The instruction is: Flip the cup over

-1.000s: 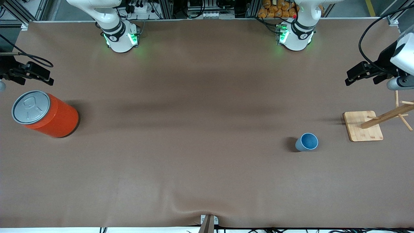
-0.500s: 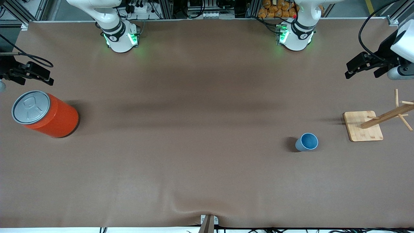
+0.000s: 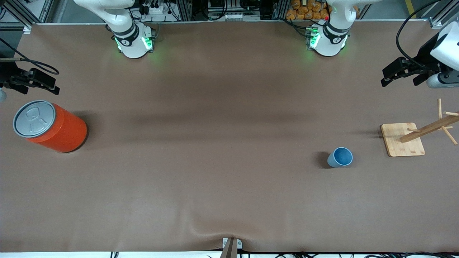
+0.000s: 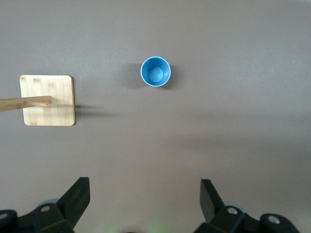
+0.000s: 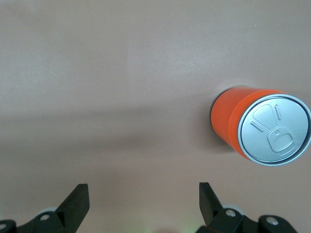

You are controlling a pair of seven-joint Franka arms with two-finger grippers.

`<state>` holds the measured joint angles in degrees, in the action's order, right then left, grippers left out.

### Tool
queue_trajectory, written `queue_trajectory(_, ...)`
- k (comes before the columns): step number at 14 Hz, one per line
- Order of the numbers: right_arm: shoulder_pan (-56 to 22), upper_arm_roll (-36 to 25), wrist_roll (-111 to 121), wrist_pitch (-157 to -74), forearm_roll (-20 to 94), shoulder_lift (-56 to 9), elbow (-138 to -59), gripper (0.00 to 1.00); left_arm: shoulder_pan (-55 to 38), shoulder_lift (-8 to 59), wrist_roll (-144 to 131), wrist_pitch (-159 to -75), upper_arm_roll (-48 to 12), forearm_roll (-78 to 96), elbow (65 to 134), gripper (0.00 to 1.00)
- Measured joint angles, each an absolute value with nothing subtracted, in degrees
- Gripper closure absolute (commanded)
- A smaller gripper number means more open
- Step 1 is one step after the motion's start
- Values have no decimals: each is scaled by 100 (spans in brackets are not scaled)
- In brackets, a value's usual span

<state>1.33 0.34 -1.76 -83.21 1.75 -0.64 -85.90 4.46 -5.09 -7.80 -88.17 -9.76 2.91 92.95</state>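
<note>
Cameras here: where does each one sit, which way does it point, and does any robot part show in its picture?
Front view: high across the table, facing both arm bases; left gripper and right gripper show at the table's ends.
Left wrist view: on the left arm, looking down past its open fingers at the cup and wooden rack.
Right wrist view: on the right arm, looking down past its open fingers at the orange can.
Shared: front and left wrist views both show the cup.
</note>
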Motion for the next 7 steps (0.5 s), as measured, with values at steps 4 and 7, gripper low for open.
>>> queue_trajectory(4, 133, 34, -176, -8321, 175, -64, -8590, 0, 445, -509, -780, -8805, -1049, 269, 9295, 0)
queue_trajectory(7, 132, 34, -176, -8321, 175, -64, -8590, 0, 445, -509, -780, -8775, -1096, 248, 9294, 0)
